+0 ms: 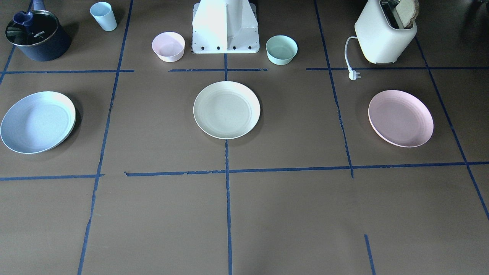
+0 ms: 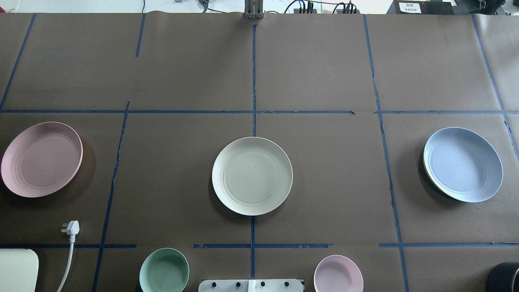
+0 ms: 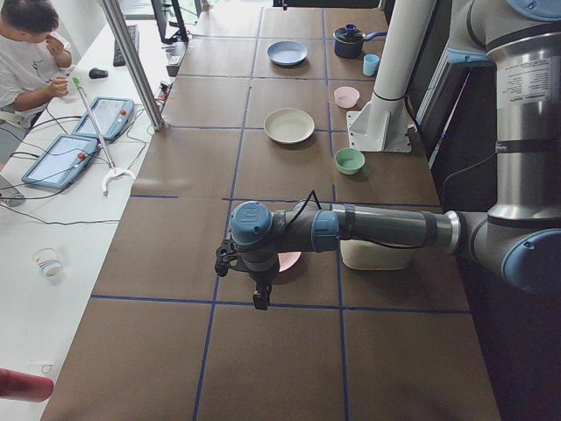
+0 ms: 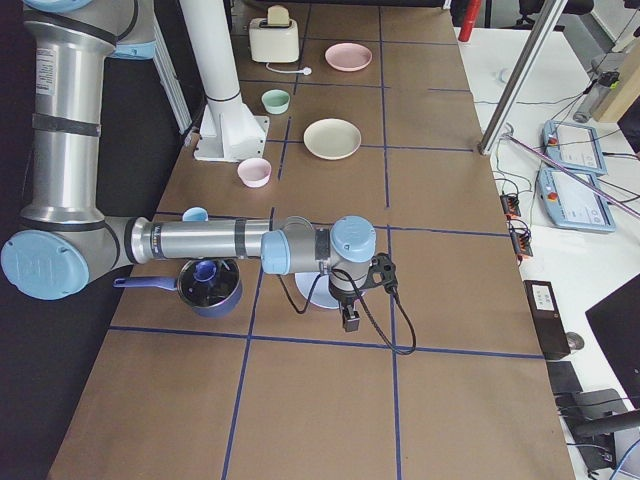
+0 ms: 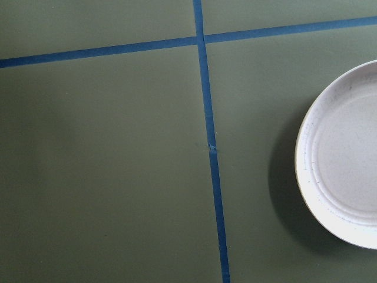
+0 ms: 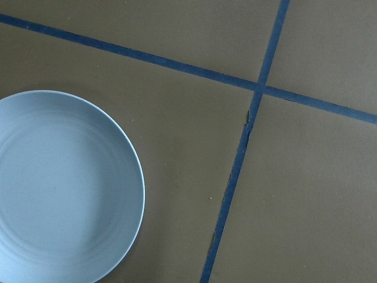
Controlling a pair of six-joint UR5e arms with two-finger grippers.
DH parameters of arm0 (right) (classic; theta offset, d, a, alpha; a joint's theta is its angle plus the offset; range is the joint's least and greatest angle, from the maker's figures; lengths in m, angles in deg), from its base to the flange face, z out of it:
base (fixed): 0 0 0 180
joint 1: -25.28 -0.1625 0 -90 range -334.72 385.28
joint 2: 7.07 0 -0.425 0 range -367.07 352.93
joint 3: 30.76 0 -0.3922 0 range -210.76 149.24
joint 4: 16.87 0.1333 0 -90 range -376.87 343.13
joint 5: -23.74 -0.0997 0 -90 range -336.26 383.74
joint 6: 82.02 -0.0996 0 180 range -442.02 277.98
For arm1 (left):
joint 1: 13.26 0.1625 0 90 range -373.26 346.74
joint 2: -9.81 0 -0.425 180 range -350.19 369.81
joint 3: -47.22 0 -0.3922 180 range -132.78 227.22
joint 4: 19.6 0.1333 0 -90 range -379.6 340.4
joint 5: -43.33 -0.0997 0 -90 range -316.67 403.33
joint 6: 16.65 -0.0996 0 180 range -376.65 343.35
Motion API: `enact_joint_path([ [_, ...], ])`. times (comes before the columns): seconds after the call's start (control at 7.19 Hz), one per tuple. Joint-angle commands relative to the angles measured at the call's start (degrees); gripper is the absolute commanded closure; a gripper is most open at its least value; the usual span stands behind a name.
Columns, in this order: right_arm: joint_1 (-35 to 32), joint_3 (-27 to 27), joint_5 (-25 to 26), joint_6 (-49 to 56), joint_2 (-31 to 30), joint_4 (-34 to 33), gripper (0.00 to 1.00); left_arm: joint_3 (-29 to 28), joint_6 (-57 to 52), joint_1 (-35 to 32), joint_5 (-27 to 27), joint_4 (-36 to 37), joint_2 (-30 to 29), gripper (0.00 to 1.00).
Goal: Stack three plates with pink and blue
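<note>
Three plates lie apart in a row on the brown table. The cream-white plate (image 2: 251, 175) (image 1: 226, 109) is in the middle. The pale pink plate (image 2: 41, 159) (image 1: 400, 118) is on my left side. The light blue plate (image 2: 462, 164) (image 1: 37, 121) is on my right side. My left gripper (image 3: 260, 301) hangs high beside the pink plate (image 5: 347, 171). My right gripper (image 4: 351, 320) hangs high beside the blue plate (image 6: 59, 188). Both grippers show only in the side views, so I cannot tell if they are open or shut.
A small pink bowl (image 1: 168, 46) and a mint-green bowl (image 1: 281, 49) flank the robot base (image 1: 225, 28). A toaster (image 1: 385, 32) with its loose plug (image 1: 354, 75) stands behind the pink plate. A dark pot (image 1: 37, 36) and a blue cup (image 1: 103, 16) stand behind the blue plate.
</note>
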Motion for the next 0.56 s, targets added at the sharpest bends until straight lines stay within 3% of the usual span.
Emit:
enact_joint_path([
  [0.0,0.0,0.0,0.0,0.1,0.2,-0.1,0.00,0.0,0.5,0.4,-0.1,0.8,-0.4,0.00],
  [0.42,0.1,0.0,-0.2,0.1,0.2,0.0,0.00,1.2,0.5,0.4,-0.4,0.6,-0.1,0.00],
])
